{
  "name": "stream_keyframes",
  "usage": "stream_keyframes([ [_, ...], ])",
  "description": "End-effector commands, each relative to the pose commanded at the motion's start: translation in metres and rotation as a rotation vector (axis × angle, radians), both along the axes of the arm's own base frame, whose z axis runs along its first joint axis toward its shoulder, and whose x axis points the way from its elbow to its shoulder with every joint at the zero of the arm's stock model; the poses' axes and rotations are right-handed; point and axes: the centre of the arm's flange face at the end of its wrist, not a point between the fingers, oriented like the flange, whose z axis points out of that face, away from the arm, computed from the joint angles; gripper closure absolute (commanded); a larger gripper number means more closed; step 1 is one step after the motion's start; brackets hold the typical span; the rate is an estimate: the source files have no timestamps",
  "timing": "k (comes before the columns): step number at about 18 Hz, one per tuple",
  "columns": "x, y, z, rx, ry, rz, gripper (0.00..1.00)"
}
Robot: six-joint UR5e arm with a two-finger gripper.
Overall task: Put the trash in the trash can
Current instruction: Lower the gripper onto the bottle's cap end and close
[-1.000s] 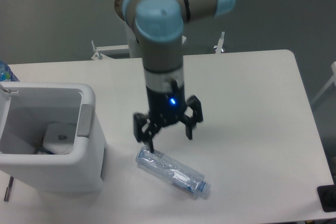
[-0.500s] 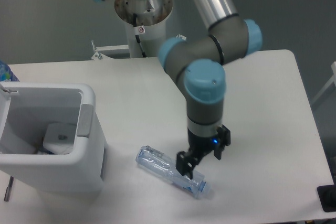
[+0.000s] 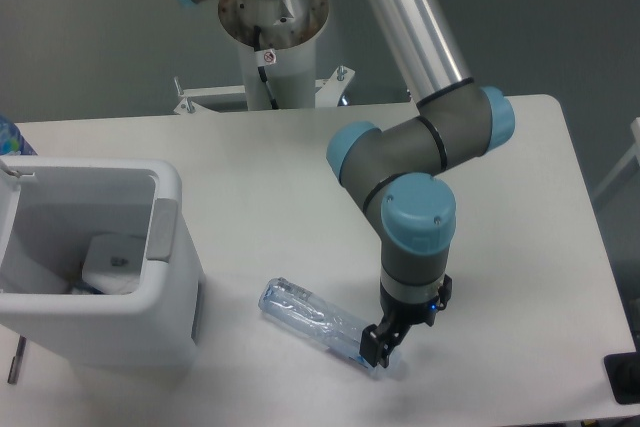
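The crushed clear plastic bottle (image 3: 315, 319) with a bluish label lies on the white table, slanting down to the right, in front of the arm. My gripper (image 3: 384, 345) is low over the bottle's right end, at the cap. Its jaws look spread, one finger (image 3: 375, 345) beside the bottle; nothing is held. The white trash can (image 3: 172, 209) with a grey side panel stands at the left. A crumpled white wrapper (image 3: 113, 261) lies inside it.
A deeper-blue bottle (image 3: 10, 137) shows at the far left edge behind the bin. A dark object (image 3: 624, 378) sits at the table's front right corner. A thin dark stick (image 3: 15, 358) lies in front of the bin. The arm's base (image 3: 272, 17) stands behind the table.
The gripper has swung from the bottle's left end to its right end and come down lower. The bottle has not moved.
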Motion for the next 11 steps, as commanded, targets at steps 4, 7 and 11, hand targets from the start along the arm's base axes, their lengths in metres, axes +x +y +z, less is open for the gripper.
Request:
stream_keyframes([
  [4, -0.008, -0.004, -0.013, -0.002, -0.018, 0.014, 0.00],
  [7, -0.012, -0.002, -0.024, -0.009, -0.028, 0.042, 0.00],
  [11, -0.014, 0.000, -0.033, -0.014, -0.038, 0.057, 0.00],
])
